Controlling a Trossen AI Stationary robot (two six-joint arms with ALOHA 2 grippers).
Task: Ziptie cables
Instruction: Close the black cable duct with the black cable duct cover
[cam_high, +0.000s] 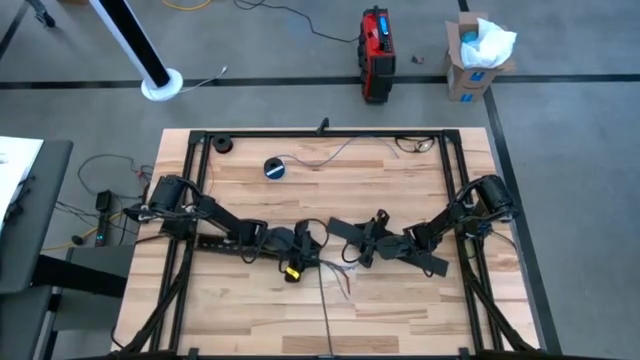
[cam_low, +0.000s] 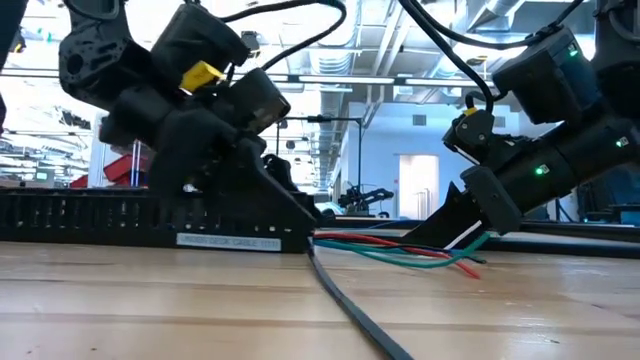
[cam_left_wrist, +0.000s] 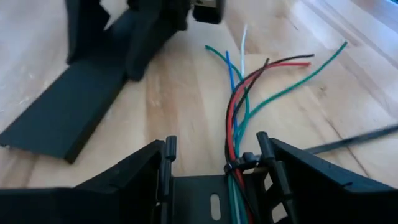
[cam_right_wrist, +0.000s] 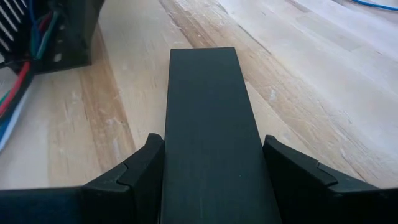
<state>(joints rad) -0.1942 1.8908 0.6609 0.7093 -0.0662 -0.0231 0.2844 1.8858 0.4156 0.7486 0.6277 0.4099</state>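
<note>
A: Surroundings, left to right in the overhead frame?

B: White round base (cam_high: 161, 84) on the floor upper left. On the table (cam_high: 240, 310): blue-and-black tape roll (cam_high: 275, 168) upper left of centre; slotted black duct (cam_high: 222, 243) lying along the left arm; a thin black strap (cam_high: 324, 310) running from centre down to the bottom edge. Red case (cam_high: 377, 42) and an open cardboard box (cam_high: 474, 58) on the floor, top right.

A: Anything blocking the view?

B: In the low view the left arm's dark body fills the left half and hides where the wires enter the gripper.

A: The cables?

B: Cables (cam_left_wrist: 249, 99): thin red, green, blue, white and dark strands, bunched at one end and fanning out loose on the wood. Centre of the table, between the two grippers (cam_high: 342, 275). Low view shows them lying flat, centre right (cam_low: 420, 255).

A: Left gripper?

B: Left gripper (cam_left_wrist: 212, 163): fingers spread apart. The bunched wires lie against the inner face of one finger (cam_left_wrist: 273, 163); a gap remains to the other finger.

A: Right gripper?

B: Right gripper (cam_right_wrist: 214, 163), right of centre: fingers closed against both edges of a flat black cover strip (cam_right_wrist: 205, 118), which extends forward over the wood.
</note>
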